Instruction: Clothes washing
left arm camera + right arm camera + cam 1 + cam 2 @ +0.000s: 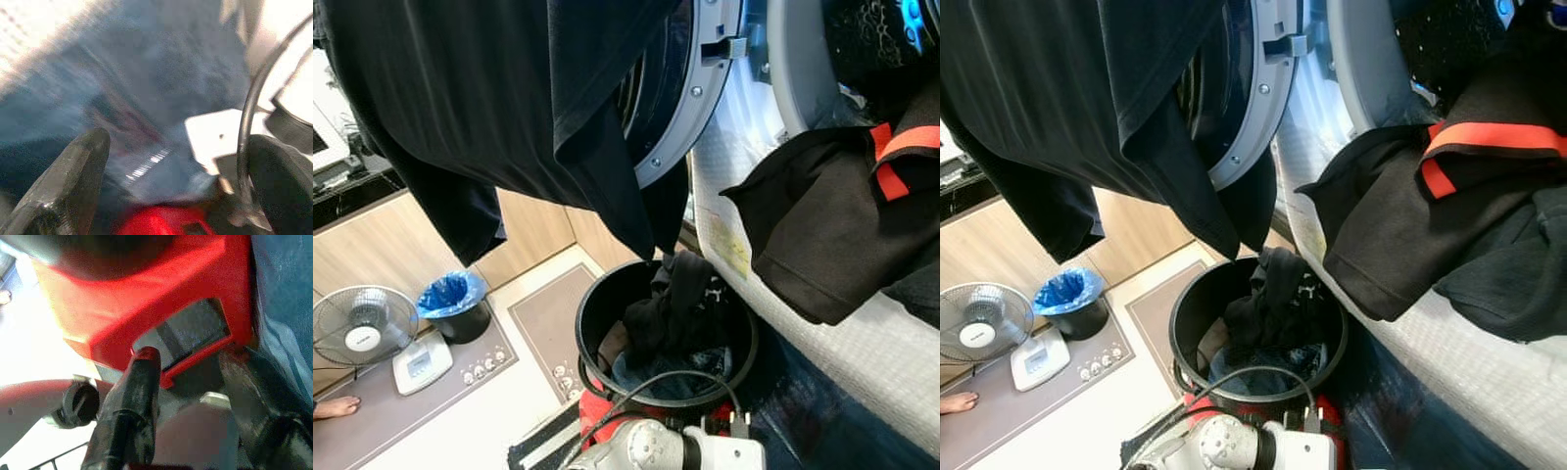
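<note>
Black garment [499,98] hangs before washer door [690,98], above bucket [607,304] at six o'clock; fan [362,328] at eight. Left end effector [171,186] open; right's state I cannot tell.

Matt black cloth garment [509,98], glossy black plastic bucket [607,304], smooth wood-look cabinets [382,255].
</note>
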Motion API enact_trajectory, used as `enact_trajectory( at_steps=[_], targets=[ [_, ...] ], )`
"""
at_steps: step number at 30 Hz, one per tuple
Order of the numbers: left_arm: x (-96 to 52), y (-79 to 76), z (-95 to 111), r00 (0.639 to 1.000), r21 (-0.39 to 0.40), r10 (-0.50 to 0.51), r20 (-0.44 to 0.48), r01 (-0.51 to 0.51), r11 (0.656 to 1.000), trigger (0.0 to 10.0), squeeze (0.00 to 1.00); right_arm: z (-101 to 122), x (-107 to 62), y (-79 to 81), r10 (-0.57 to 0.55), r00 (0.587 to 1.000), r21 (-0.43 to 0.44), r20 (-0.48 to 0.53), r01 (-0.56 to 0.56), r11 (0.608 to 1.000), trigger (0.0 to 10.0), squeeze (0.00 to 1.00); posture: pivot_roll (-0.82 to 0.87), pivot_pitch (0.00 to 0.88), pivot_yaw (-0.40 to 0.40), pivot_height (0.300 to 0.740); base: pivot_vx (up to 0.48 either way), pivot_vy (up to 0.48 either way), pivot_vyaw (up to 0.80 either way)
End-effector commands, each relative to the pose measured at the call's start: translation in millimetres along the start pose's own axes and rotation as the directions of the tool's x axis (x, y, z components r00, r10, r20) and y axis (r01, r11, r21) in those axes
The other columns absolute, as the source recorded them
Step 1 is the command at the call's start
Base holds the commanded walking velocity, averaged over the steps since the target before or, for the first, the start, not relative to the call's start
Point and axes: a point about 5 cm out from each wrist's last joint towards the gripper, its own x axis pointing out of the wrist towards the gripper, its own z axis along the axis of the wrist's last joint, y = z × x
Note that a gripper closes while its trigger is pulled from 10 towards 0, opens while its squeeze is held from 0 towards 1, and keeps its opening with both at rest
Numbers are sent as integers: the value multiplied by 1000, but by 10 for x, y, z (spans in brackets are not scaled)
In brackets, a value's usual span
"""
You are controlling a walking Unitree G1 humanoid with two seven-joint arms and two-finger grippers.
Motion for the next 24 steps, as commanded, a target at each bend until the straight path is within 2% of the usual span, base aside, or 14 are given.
enact_trajectory(
  at_steps=[1,3,8,10,11,14,16,17,18,20,21,22,24],
  targets=[
    [-87,200,48,992,53,126,32,-127,990,10000,0,-138,-16,66,9,999,19,-45,-8,1000,10000,0,-75,65,175,740,0,0,0],
    [-116,260,64,983,79,179,43,-182,980,10000,0,-142,-15,71,10,999,20,-45,-9,1000,10000,0,-75,65,175,740,0,0,0],
    [-239,357,19,961,57,277,28,-278,959,10000,0,-143,-9,88,12,999,24,-43,-11,1000,10000,0,-72,64,178,740,0,0,0],
    [-308,411,-4,942,43,336,21,-337,941,10000,0,-142,-7,93,12,999,25,-42,-11,1000,10000,0,-70,66,176,740,0,0,0],
    [-389,481,-32,914,33,405,8,-405,914,10000,0,-145,-7,95,14,999,26,-43,-12,1000,10000,0,-67,66,173,740,0,0,0],
    [-513,578,-58,873,14,489,1,-489,872,10000,0,-152,-10,95,16,999,23,-46,-15,1000,10000,0,-64,67,169,740,0,0,0],
    [-542,603,-55,860,14,510,3,-510,860,10000,0,-154,-12,94,17,999,22,-47,-16,1000,10000,0,-62,67,165,740,0,0,0],
    [-603,660,-56,833,10,554,1,-554,833,10000,0,-156,-13,94,18,999,20,-48,-17,1000,10000,0,-61,67,164,740,0,0,0],
    [-603,660,-56,833,10,554,1,-554,833,10000,0,-156,-13,94,18,999,20,-48,-17,1000,10000,0,-61,67,164,740,0,0,0],
    [-770,785,-79,755,-6,655,-11,-655,755,10000,0,-156,-16,88,20,999,18,-49,-19,1000,10000,0,-59,68,156,740,0,0,0],
    [-770,785,-79,755,-6,655,-11,-655,755,10000,0,-156,-16,88,20,999,18,-49,-19,1000,10000,0,-59,68,156,740,0,0,0],
    [-817,806,-82,733,-19,680,-8,-680,733,10000,0,-154,-16,86,20,999,18,-49,-19,1000,10000,0,-59,68,156,740,0,0,0],
    [-838,814,-85,723,-26,691,-11,-691,723,10000,0,-153,-16,85,20,999,17,-49,-19,1000,10000,0,-59,68,156,740,0,0,0]
  ],
)
